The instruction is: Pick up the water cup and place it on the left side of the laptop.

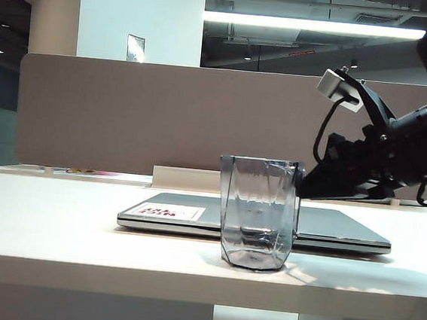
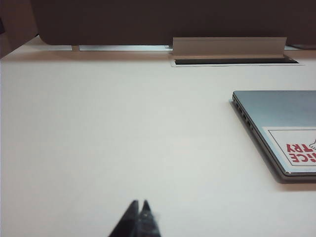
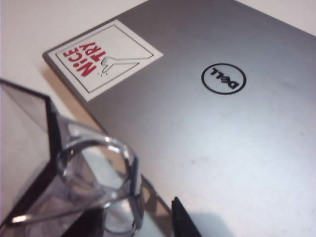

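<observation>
Right gripper (image 1: 309,186) reaches in from three o'clock in the exterior view, its jaws partly open and holding nothing, one dark fingertip (image 3: 181,220) showing just beside the cup's (image 1: 258,213) handle (image 3: 101,185) in its wrist view. Upright on the table (image 1: 55,228), the cup stands at the laptop's (image 1: 343,229) six o'clock, in front of the closed lid. A sticker (image 1: 165,211) marks the lid's nine-o'clock end. Left gripper (image 2: 139,217) hangs closed and empty over bare table, the laptop at its two o'clock.
</observation>
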